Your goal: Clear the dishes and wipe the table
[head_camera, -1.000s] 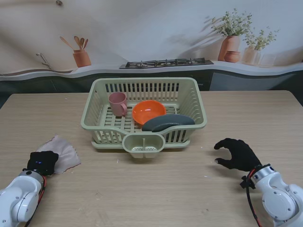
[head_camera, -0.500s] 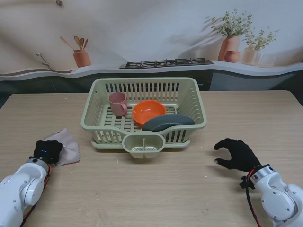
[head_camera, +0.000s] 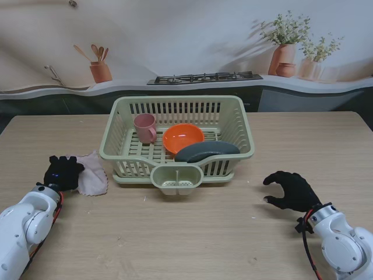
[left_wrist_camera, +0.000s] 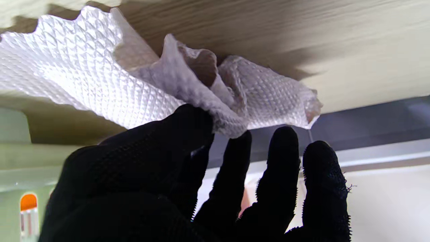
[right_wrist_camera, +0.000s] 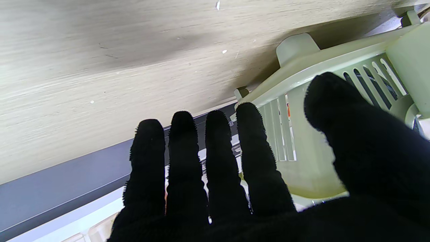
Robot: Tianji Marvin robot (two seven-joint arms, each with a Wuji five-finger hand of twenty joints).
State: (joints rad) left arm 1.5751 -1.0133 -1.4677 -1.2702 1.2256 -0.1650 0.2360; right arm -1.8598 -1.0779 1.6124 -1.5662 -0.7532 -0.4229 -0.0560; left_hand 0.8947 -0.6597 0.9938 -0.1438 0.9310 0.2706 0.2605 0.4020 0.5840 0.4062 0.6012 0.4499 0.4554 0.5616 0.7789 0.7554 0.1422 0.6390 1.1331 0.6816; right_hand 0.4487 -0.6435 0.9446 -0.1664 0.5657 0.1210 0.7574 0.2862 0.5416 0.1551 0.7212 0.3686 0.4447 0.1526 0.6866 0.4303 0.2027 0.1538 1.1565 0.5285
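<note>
1. The left robot hand [head_camera: 63, 172] holds the pale cloth [head_camera: 91, 179] near the counter's [head_camera: 198, 233] left edge, lifting a fold of it off the wood.
2. In the left wrist view the thumb and first finger [left_wrist_camera: 188, 134] are pinched on a bunched fold of the cloth [left_wrist_camera: 144, 87], while the other fingers stretch out beyond its edge.
3. The cloth lies just beside the left end of the green dish rack [head_camera: 242, 125], apart from it.
4. The rack sits toward the counter's far edge, near the middle, with a small cutlery cup [head_camera: 176, 178] hanging on its near side.
5. Inside the rack stand a pink mug [head_camera: 144, 128] at the left, an orange bowl [head_camera: 183, 137] in the middle and a dark grey dish [head_camera: 207, 151] leaning along the near wall.
6. The right robot hand [head_camera: 289, 190] hovers over bare wood toward the counter's near right corner, holding nothing, fingers [right_wrist_camera: 183, 161] side by side and thumb spread away.
7. In the right wrist view the rack [right_wrist_camera: 312, 111] is in sight past that hand's fingertips.
</note>
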